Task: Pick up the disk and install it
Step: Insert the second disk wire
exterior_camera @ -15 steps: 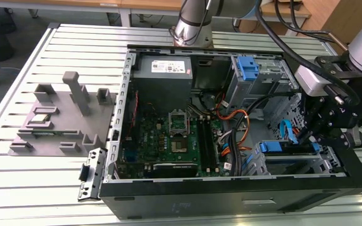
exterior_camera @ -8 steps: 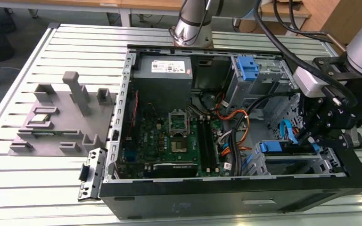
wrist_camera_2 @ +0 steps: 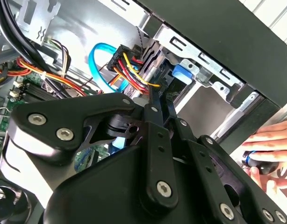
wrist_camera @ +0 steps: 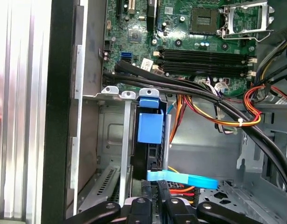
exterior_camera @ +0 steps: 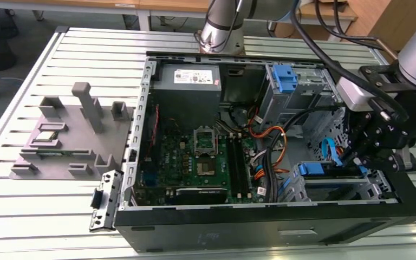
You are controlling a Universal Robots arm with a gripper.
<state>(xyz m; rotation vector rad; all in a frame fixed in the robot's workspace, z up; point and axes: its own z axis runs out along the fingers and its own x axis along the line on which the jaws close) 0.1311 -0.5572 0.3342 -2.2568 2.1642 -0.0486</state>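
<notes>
The disk [exterior_camera: 331, 169] stands on edge in the lower drive cage at the open computer case's [exterior_camera: 266, 222] corner on the exterior view's right. Its blue rail tab [wrist_camera: 149, 126] [wrist_camera_2: 181, 72] faces the motherboard side. In the first wrist view the disk's dark edge [wrist_camera: 146, 158] runs from that tab toward my fingers. My gripper [exterior_camera: 354, 161] [wrist_camera_2: 161, 95] [wrist_camera: 154, 186] reaches to the cage from above. Its fingers are shut at the disk's end, beside a blue ribbon cable [wrist_camera: 181, 178] and the orange-yellow power wires [wrist_camera_2: 134, 70].
A grey power-supply box [exterior_camera: 188, 81] and the motherboard [exterior_camera: 193, 157] fill the case. A separate blue latch [exterior_camera: 284, 78] sits on the upper bay. Thick black cables [wrist_camera: 218, 100] cross near the cage. A grey fixture [exterior_camera: 71, 135] lies on the exterior view's left. A person's hand [wrist_camera_2: 269, 140] rests beside the case.
</notes>
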